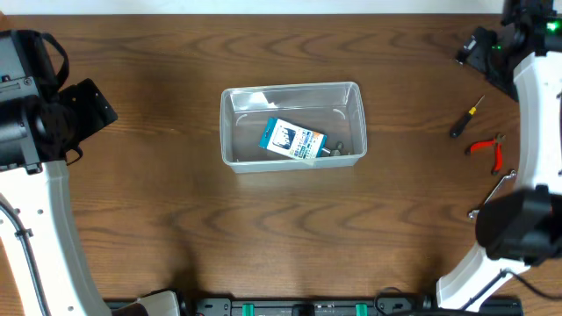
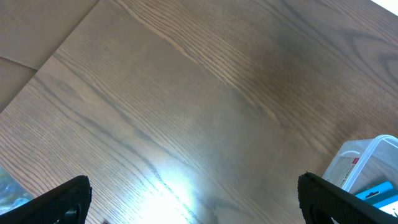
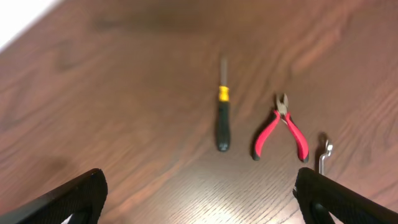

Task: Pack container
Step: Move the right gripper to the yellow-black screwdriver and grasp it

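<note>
Right of the clear container (image 1: 290, 87), which sits mid-table, my right gripper (image 3: 199, 186) hangs wide open and empty near the screwdriver (image 3: 222, 121); I'd centre on its black handle. My left gripper (image 2: 193, 186) is likewise spread, empty.

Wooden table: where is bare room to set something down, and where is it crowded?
Free: the wooden table between the left arm and the clear plastic rectangular tub, and between tub and tools. Crowded: far right, where the black yellow-banded screwdriver, red-handled pliers and small metal tool lie.
</note>
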`<state>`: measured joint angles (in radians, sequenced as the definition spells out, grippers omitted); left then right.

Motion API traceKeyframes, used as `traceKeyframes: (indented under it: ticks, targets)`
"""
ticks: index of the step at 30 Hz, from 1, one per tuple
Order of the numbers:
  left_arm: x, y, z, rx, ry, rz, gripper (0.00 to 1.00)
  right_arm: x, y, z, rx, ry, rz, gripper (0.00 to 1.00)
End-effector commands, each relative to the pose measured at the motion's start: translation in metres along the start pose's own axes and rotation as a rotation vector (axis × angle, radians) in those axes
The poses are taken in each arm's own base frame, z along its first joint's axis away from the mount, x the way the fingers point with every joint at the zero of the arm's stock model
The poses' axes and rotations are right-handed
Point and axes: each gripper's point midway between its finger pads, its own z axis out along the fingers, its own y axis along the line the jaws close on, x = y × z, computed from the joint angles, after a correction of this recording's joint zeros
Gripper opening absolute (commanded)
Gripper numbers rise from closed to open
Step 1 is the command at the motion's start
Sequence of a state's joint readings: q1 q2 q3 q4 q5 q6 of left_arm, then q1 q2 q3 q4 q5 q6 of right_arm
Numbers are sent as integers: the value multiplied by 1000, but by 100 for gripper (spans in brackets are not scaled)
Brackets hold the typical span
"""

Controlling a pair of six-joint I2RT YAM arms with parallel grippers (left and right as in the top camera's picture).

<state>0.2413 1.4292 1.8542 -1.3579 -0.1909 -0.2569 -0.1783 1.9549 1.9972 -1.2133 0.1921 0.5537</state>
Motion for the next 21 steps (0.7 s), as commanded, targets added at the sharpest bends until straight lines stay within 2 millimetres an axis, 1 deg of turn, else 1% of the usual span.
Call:
traceKeyframes:
  ticks: [1, 4, 8, 11, 14, 21]
  targets:
    - [1, 3, 2, -16, 6, 15, 98, 10, -12, 41, 8, 121, 56, 99]
    - [1, 3, 2, -16, 6, 15, 98, 17, -26, 74, 55, 187, 35, 99]
    - [1, 3, 2, -16, 6, 15, 98, 29, -33, 106, 93, 256, 12, 99]
    - [1, 3, 2, -16, 6, 15, 98, 40, -32, 125, 108, 298, -18, 99]
    - [1, 3, 2, -16, 5, 15, 98, 51, -27, 142, 95, 340, -77, 99]
    - [1, 3, 2, -16, 5, 14, 98, 83, -29, 181, 117, 460, -119, 99]
